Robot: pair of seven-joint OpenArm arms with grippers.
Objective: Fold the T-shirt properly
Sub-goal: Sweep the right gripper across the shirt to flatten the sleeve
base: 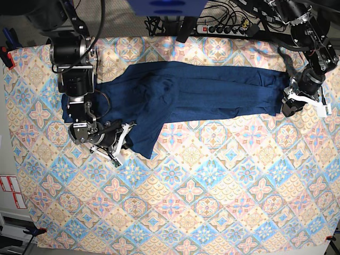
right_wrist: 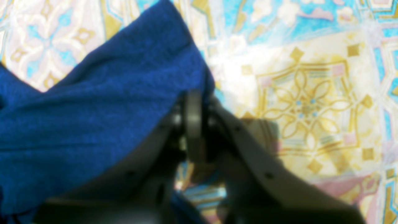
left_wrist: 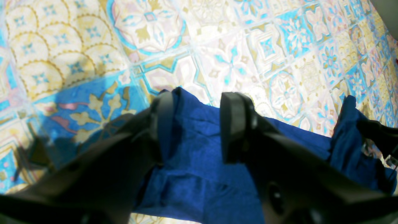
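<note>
The T-shirt is dark navy and lies stretched across the back of the table, with a flap hanging toward the front left. My left gripper stands at the shirt's right end. Its jaws are apart, with blue fabric between and under the fingers. My right gripper is at the shirt's front-left flap. Its jaws are pressed together at the cloth's edge, and the fabric lies to its right.
A patterned tile-print cloth covers the table. A power strip and cables lie along the back edge. A red clamp sits at the far left edge. The other arm's black finger shows at the right of the left wrist view.
</note>
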